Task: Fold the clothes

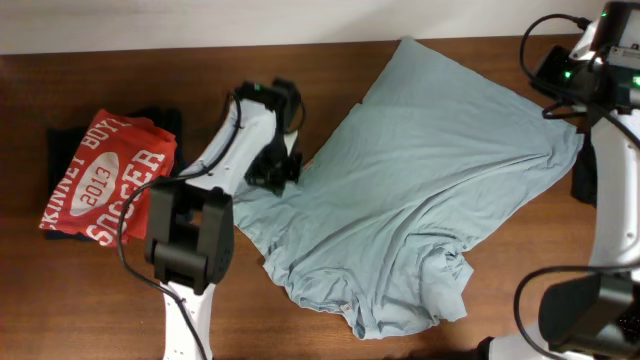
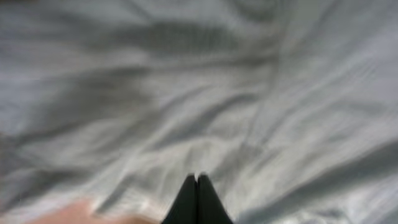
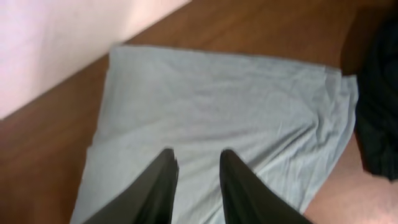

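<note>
A light blue-grey shirt (image 1: 420,180) lies spread and wrinkled across the middle of the wooden table. My left gripper (image 1: 278,170) is at the shirt's left edge. In the left wrist view its fingers (image 2: 197,177) are pressed together on the blurred fabric (image 2: 205,93), and creases run toward the tips. My right gripper (image 1: 565,80) hovers over the shirt's far right corner. In the right wrist view its fingers (image 3: 198,155) are apart and empty above the flat cloth (image 3: 224,93).
A folded red printed shirt (image 1: 105,175) rests on dark folded clothes (image 1: 60,145) at the left. A dark garment (image 1: 583,180) lies at the right table edge, also in the right wrist view (image 3: 380,93). The wall runs behind the table.
</note>
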### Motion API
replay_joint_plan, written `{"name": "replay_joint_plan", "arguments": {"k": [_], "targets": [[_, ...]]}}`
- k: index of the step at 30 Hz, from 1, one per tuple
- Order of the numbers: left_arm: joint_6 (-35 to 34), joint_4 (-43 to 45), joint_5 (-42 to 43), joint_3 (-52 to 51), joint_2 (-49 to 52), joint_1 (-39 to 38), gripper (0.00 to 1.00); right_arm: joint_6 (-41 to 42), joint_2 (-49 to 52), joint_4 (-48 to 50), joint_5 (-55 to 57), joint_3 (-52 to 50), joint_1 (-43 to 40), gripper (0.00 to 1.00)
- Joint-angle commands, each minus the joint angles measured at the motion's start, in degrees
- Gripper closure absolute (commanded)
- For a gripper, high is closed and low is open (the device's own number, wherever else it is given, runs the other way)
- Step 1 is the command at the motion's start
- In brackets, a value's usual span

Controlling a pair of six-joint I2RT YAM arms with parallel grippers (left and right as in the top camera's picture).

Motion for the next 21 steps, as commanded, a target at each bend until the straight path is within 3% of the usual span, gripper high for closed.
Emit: {"name": "replay_joint_plan", "arguments": {"k": [1, 8, 12, 16, 21], "targets": [[-0.5, 5.9, 3.4, -7.6, 0.0, 0.5, 0.99, 0.0, -1.9, -0.9, -0.9, 0.5, -0.2, 0.72], [-0.3, 14.5, -0.9, -12.7, 0.0, 0.5, 0.99, 0.0, -1.9, -1.8, -0.9, 0.5, -0.2, 0.74], [-0.3, 18.1, -7.6, -13.2, 0.0, 1.4, 0.99, 0.0, -1.9, -1.9, -0.9, 0.5, -0.2, 0.75], [-0.5, 22.6, -14.2, -13.0, 0.0, 5.0, 0.99, 0.0, -1.9, -1.9, -0.9, 0.5, -0.2, 0.75], [-0.5, 27.5, -13.9, -11.0, 0.0, 13.9, 0.99, 0.0, -1.9, -2.3, -0.9, 0.5, -0.2, 0.78]]}}
